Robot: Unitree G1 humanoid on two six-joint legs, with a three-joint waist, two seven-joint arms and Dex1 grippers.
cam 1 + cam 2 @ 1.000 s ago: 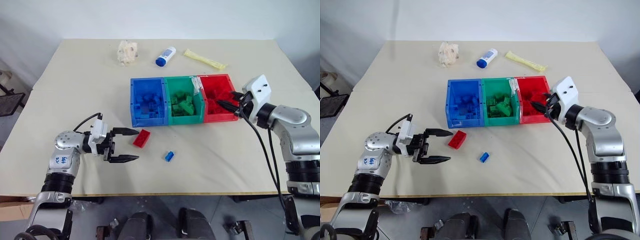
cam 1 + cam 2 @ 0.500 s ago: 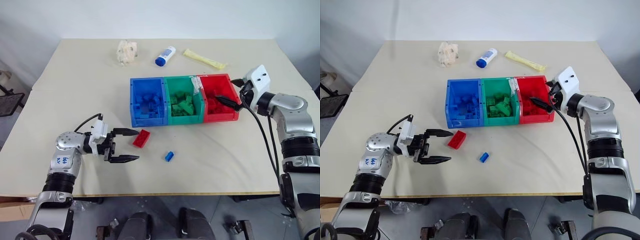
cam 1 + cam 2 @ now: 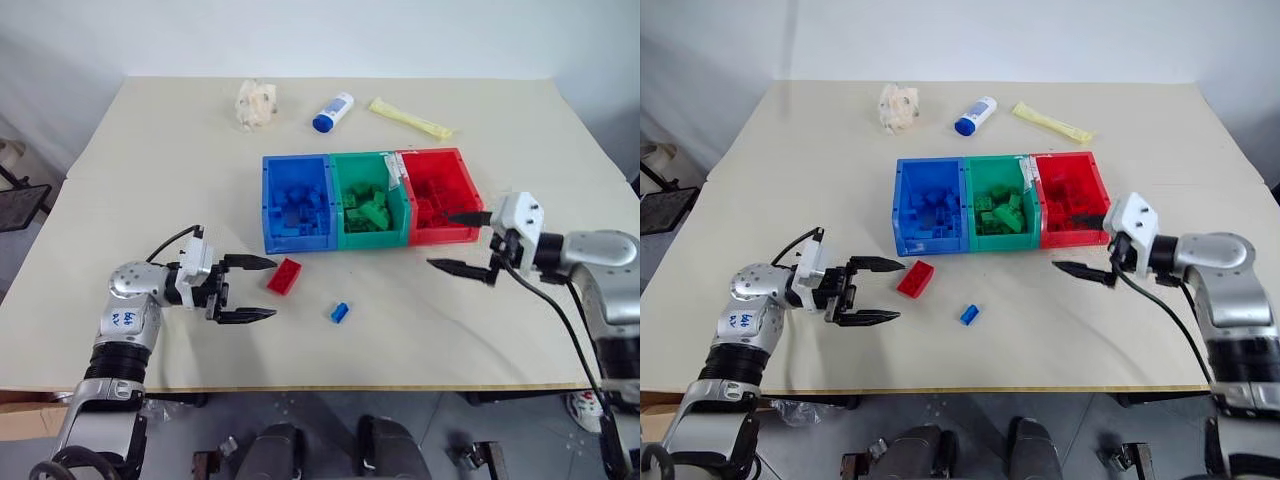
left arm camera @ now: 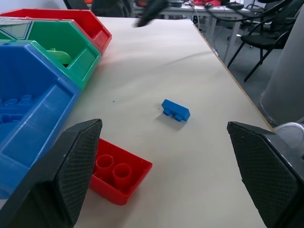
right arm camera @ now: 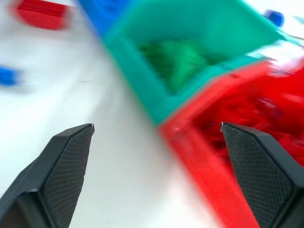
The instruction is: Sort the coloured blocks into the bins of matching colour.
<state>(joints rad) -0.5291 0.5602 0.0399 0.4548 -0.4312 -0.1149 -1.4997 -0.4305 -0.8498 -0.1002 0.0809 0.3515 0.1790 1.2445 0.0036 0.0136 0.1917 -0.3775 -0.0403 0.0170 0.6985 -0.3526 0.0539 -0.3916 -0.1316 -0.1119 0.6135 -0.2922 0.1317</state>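
A red block lies on the table just past the fingertips of my left gripper, which is open and level, holding nothing. In the left wrist view the red block sits close to one finger. A small blue block lies a little nearer the table's front edge. The blue bin, green bin and red bin stand joined in a row, each with bricks of its own colour inside. My right gripper hangs open and empty just in front of the red bin's near wall.
At the back of the table lie a white bottle with a blue cap, a yellow packet and a crumpled pale wad. The table's front edge runs close below both arms.
My right gripper opened over the red bin, then drew back toward the near side and sank in front of the bin. The left gripper and both loose blocks stayed put.
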